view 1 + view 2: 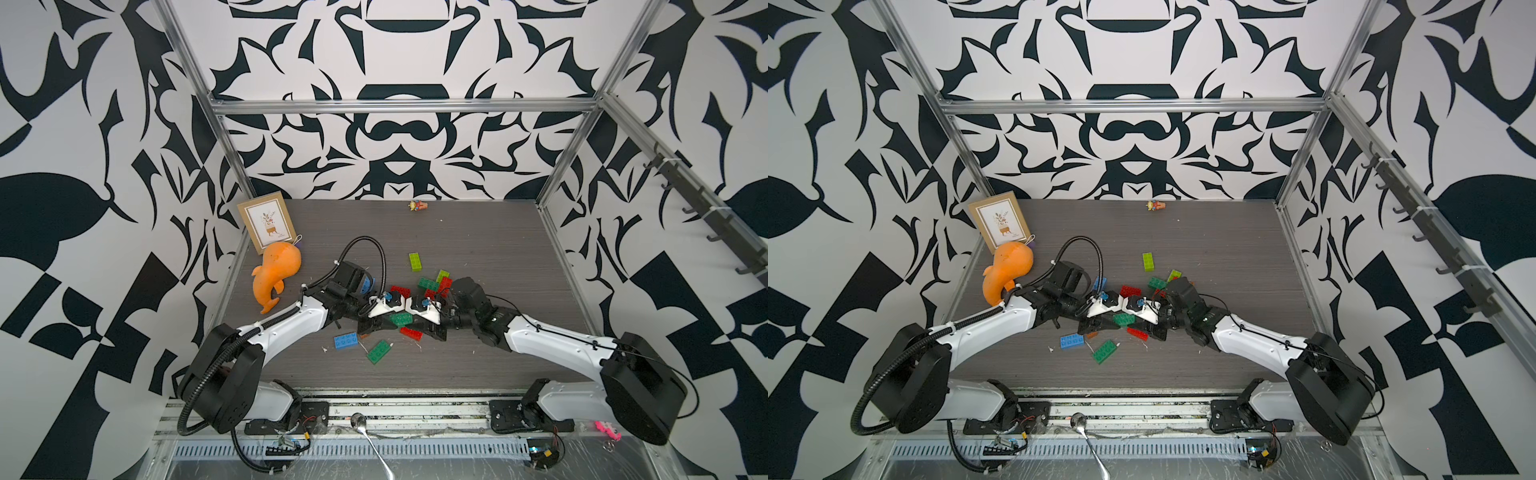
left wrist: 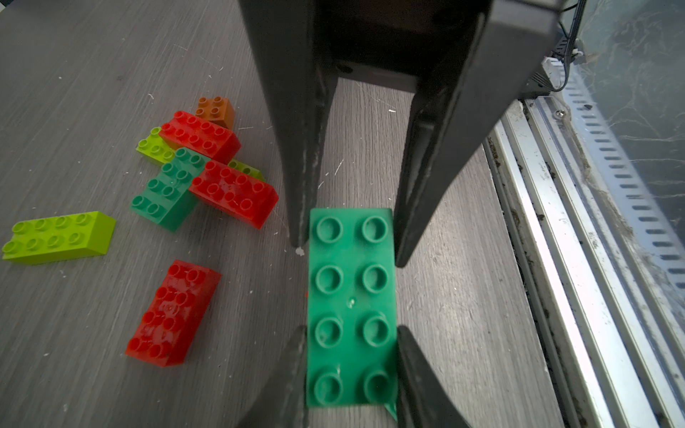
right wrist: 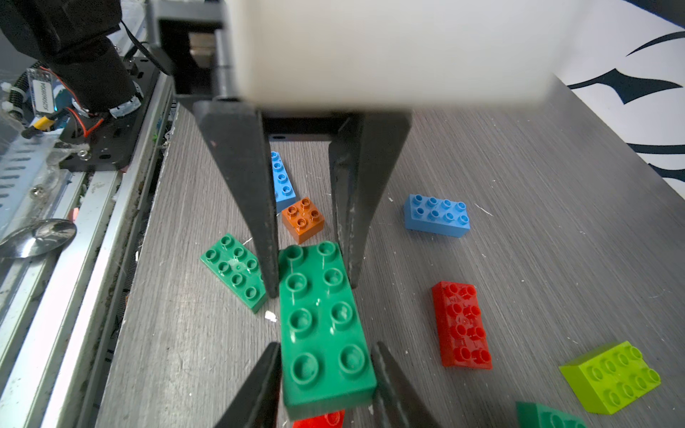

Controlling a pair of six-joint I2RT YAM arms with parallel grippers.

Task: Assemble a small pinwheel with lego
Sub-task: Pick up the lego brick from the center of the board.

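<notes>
Left gripper and right gripper pinch green brick endwise, studs up.

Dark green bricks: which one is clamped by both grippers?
The middle green brick, clamped at one end by the left gripper and at the other by the right gripper. The front green brick and the rear green brick lie ungripped.

arms reach inward, left gripper facing right gripper, both clamped partway.
</notes>
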